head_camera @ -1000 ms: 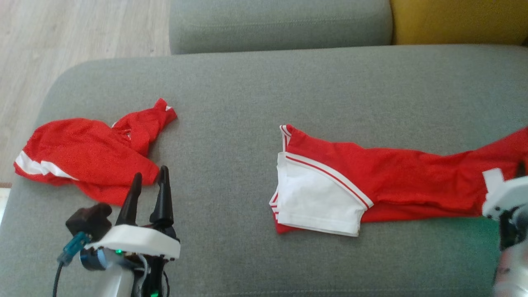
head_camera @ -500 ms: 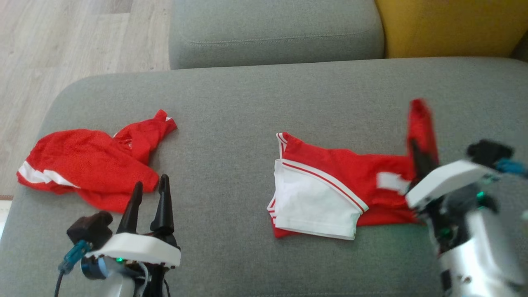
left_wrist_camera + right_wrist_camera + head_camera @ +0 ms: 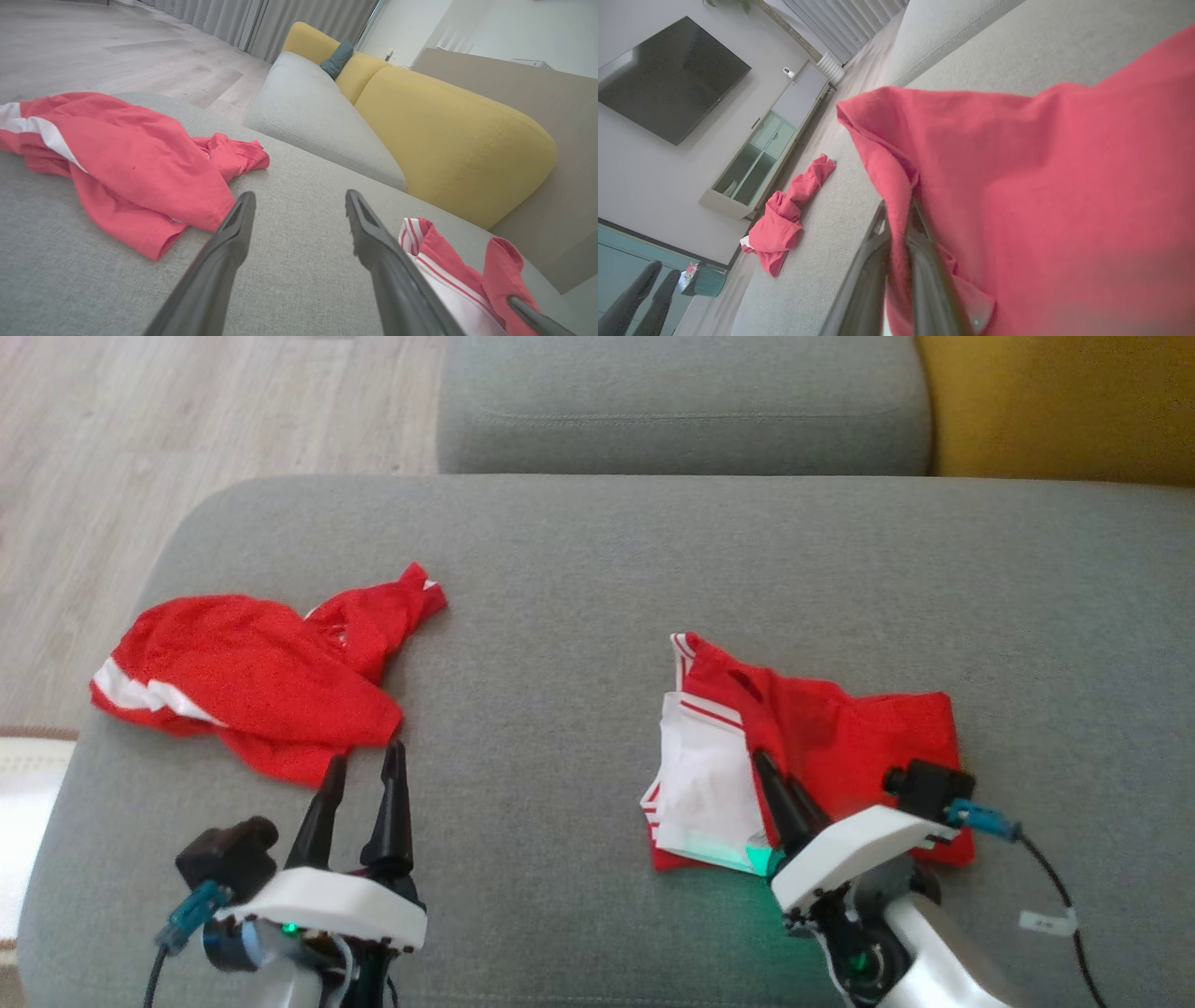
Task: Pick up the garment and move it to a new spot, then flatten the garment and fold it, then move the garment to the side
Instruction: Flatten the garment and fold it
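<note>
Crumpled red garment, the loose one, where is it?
Head view: the crumpled garment lies at the grey cushion's left, just beyond the open left gripper, apart from the red-and-white garment the right gripper grips.

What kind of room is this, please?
Probably a living room: a grey sofa, a yellow sofa beside it, and a television on the wall above a low cabinet.

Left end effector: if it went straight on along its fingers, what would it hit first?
Probably bare sofa seat; the left end effector aims just right of the crumpled garment, whose edge one finger might brush.
</note>
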Controlling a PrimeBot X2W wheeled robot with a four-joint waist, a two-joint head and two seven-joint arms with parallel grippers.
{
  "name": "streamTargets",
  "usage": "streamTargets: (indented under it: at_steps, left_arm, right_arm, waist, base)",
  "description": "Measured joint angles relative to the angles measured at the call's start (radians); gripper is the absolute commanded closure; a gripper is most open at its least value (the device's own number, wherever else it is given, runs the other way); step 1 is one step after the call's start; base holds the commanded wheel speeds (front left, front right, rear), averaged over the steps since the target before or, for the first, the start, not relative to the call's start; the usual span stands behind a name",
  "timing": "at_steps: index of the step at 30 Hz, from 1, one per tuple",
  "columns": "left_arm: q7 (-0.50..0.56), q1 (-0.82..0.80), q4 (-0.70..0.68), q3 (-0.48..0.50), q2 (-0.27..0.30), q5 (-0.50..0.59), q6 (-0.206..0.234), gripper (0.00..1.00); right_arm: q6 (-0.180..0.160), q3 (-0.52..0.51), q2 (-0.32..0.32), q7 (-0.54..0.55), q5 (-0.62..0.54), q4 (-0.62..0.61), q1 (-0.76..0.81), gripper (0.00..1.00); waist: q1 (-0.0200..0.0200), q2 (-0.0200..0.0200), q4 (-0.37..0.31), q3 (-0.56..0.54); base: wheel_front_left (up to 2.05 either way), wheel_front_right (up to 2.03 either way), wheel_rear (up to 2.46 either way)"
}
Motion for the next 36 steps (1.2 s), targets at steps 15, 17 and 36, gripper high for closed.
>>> streamTargets:
  at_steps: [15, 17, 36]
  left_arm:
    - [0.0, -0.002, 0.018, -0.016, 0.0, -0.004, 0.0, 0.0]
    - [0.0, -0.002, 0.018, -0.016, 0.0, -0.004, 0.0, 0.0]
    - [0.0, -0.001, -0.005, -0.011, 0.0, -0.012, 0.0, 0.0]
  right_arm:
    - [0.0, 0.32, -0.008, -0.167, 0.2, 0.205, -0.159, 0.0]
    - [0.0, 0.377, -0.009, -0.169, 0.241, 0.189, -0.159, 0.0]
    - [0.0, 0.404, -0.014, -0.201, 0.219, 0.319, -0.395, 0.0]
  waist:
    - [0.0, 0.0, 0.05, 0.037]
    - [0.0, 0.0, 0.049, 0.039]
    - [0.0, 0.0, -0.033, 0.005]
  base:
    - [0.0, 0.0, 0.0]
    - [0.0, 0.0, 0.0]
    - [0.0, 0.0, 0.0]
